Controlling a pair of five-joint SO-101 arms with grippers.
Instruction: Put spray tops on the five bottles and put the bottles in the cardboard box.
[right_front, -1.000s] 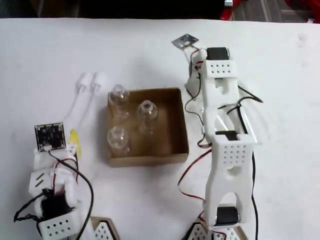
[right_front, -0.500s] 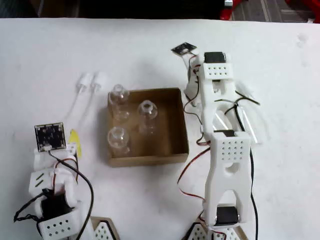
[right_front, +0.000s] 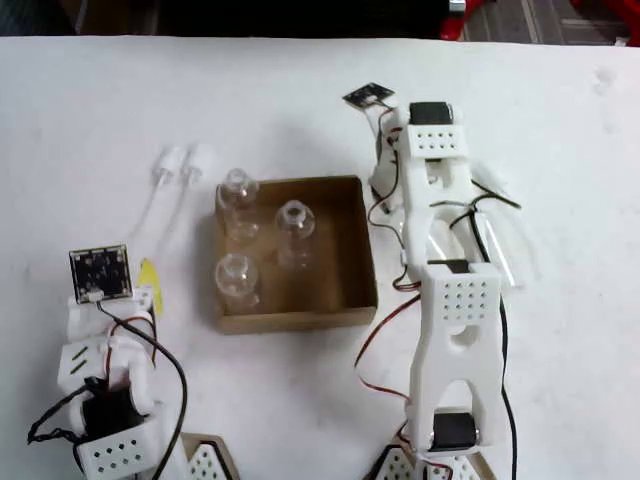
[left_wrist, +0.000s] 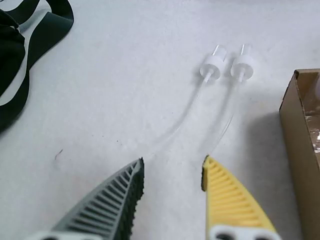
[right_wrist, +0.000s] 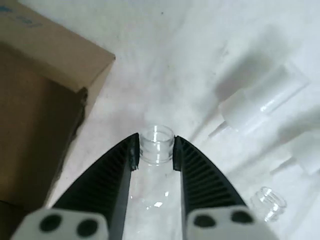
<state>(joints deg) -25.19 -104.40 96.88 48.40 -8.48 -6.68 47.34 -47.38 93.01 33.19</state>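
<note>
I count three clear bottles (right_front: 237, 195) standing uncapped in the cardboard box (right_front: 350, 300), near the middle of the table (right_front: 300, 90). A fourth bottle (right_wrist: 156, 192) is clamped at the neck by the right gripper (right_wrist: 156, 152), just off the box's far-right corner. A fifth bottle (right_wrist: 269, 202) rests on the table beside it, toward the right edge.

Two spray tops (left_wrist: 212, 65) with dip tubes lie side by side between the box and the left edge. At least one more white top (right_wrist: 260, 97) lies near the right gripper.

The right arm (right_front: 455, 300) stretches toward the far edge. The left arm (right_front: 100, 360) sits folded at the near-left corner. The left gripper (left_wrist: 172, 167) has its fingers spread, holds nothing and is over the tube ends.

The table is white. A dark strap (left_wrist: 30, 40) shows past the two tops.
</note>
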